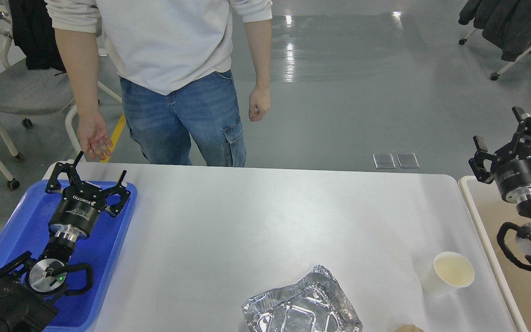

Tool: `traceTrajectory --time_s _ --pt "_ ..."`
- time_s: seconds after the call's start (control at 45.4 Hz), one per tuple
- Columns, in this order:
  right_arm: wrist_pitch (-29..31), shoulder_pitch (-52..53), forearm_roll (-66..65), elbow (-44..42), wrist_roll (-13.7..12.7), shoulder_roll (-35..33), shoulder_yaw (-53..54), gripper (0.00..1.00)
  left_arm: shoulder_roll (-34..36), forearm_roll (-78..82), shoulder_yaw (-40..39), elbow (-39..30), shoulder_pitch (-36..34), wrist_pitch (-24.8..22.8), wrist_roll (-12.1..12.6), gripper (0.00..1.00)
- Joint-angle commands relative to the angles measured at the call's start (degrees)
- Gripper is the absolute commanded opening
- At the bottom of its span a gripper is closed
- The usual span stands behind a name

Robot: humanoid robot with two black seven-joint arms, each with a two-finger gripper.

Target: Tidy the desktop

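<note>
right black two-finger gripper (496, 152) released, holds nothing, over beige rimmed bin (486, 221) | white paper cup (447, 273) near, below-left of it, upright, mouth up, no long axis | crumpled foil tray (300, 306) further left, long axis roughly left-right | both on white rounded desktop (247, 216) | left gripper (91, 179) released, over blue plastic tray (109, 258), well apart | right arm nearer
</note>
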Motion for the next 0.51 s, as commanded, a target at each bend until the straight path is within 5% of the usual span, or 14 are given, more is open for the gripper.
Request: traceTrajectory --time_s 0.0,0.485 --pt "0.0 0.1 0.0 0.0 0.0 0.0 0.0 1.0 0.0 0.0 0.0 0.0 0.0 0.0 -0.1 0.99" --pt "0.2 0.3 0.0 -0.2 0.0 0.1 0.0 1.0 0.0 0.0 0.0 0.0 0.0 0.0 -0.1 0.99"
